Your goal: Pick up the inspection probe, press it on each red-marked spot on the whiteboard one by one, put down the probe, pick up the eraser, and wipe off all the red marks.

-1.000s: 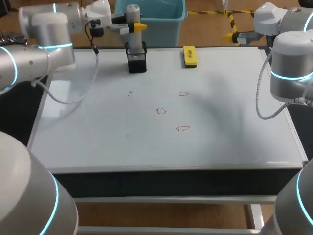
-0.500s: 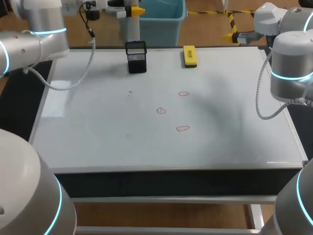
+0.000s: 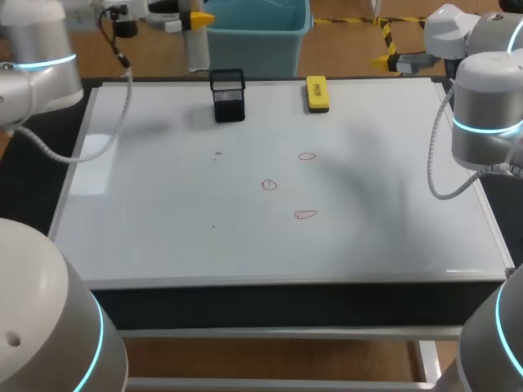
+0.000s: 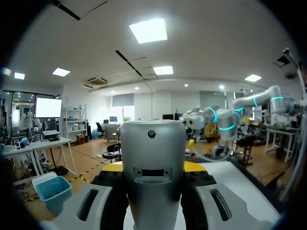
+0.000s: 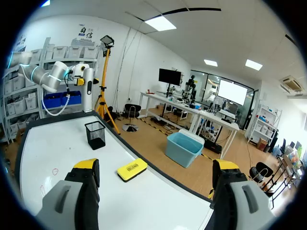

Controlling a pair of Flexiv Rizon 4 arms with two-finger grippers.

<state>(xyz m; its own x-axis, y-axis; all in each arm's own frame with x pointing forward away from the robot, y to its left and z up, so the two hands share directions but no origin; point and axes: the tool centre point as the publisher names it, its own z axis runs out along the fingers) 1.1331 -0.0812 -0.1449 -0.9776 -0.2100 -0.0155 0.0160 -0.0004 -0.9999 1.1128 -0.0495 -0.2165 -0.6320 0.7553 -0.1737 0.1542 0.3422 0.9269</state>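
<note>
My left gripper squeezes the probe from both sides. The probe stands straight up and down, so its long side runs top to bottom. It hangs in the air past the far edge of the board, at about 11 o'clock from the cup. A second ago the probe stood right at the cup. Since then my left arm has lifted it and carried it off toward 10 o'clock. The black cup stands at the far edge of the board, and I see nothing in it. The eraser lies at 3 o'clock from the cup. Three red marks sit near the middle of the board. My right gripper is spread wide and holds nothing.
</note>
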